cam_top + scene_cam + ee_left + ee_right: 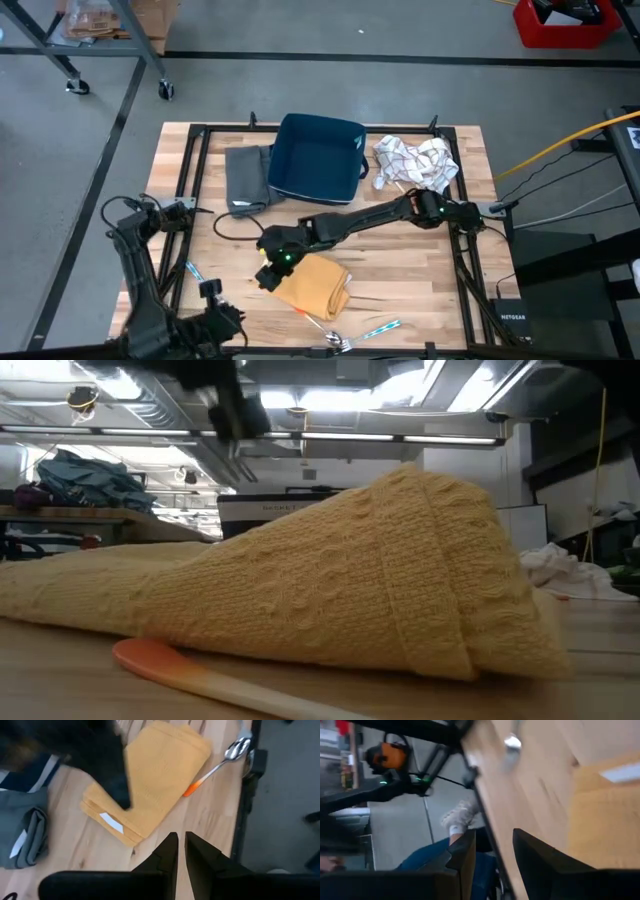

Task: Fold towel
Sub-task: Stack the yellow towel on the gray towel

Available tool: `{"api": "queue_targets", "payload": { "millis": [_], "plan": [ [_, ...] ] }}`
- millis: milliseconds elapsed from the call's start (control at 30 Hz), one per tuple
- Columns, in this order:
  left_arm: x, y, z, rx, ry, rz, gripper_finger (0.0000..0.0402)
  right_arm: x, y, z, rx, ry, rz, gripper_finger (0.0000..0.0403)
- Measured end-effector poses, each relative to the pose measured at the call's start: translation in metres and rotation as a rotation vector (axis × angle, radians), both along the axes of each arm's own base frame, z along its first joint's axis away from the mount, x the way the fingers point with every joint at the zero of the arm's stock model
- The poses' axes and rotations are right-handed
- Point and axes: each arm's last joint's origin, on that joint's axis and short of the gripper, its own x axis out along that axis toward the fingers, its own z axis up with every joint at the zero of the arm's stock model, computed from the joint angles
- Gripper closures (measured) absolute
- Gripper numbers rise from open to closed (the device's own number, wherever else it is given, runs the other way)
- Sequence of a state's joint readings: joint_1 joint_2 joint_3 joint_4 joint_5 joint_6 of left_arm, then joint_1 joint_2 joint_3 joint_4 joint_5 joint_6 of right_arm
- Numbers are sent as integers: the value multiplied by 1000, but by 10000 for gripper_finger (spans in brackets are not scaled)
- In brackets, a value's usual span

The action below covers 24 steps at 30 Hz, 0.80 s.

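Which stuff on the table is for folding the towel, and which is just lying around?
For the job:
yellow towel, already folded
right gripper, part open, moving well above the table by the towel
left gripper, shut, moving above the table's near edge

Just lying about:
grey cloth
blue bin
white patterned cloth
orange-handled spoon

We are in a workshop or lab: bare concrete floor (400,30), a wheeled metal rack (90,50), a red bin (565,22), exposed ceiling ducts (150,400) and cluttered workbenches (80,515) behind the wooden table (420,280).
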<state>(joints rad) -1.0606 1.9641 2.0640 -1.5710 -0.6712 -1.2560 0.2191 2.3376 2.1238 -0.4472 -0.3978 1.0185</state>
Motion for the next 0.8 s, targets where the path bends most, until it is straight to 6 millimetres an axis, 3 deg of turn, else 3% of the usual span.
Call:
{"api": "queue_targets", "payload": {
  "millis": [167, 433, 633, 800],
  "plan": [
    [15, -13, -30, 85, 30, 12, 375, -14, -3, 59, -44, -125, -7, 269],
    [42, -19, -67, 266, -31, 33, 375, -55, -17, 147, -241, -253, -99, 269],
    [75, -4, -88, 353, -39, 109, 375, -89, -26, 192, -240, -337, -148, 269],
    [104, 18, -105, 363, -18, 161, 375, -112, -26, 213, -242, -364, -162, 269]
  ]
}}
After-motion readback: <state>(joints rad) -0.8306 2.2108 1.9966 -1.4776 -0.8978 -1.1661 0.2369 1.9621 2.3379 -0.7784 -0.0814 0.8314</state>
